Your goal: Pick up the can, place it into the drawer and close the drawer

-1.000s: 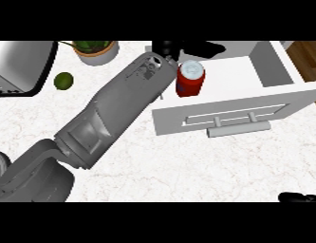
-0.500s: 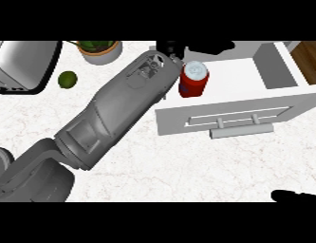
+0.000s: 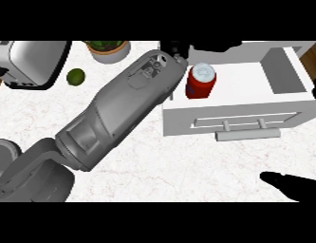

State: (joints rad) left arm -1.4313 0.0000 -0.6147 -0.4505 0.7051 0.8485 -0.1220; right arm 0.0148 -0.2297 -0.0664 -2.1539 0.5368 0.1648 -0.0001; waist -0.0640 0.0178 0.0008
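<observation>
The red can [image 3: 201, 81] stood upright inside the open drawer [image 3: 286, 71], at its left end. The left hand [image 3: 178, 48] hovered just beside the can; its grip could not be told. The right hand [image 3: 302, 186] was moving in, open, from the right toward the drawer's front.

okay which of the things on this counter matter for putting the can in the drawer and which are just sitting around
For the job:
- red can
- open white drawer
- left hand, reaching beside the can
- right hand, low at the view's right

Just lying about:
- toaster
- green lime
- potted plant
</observation>
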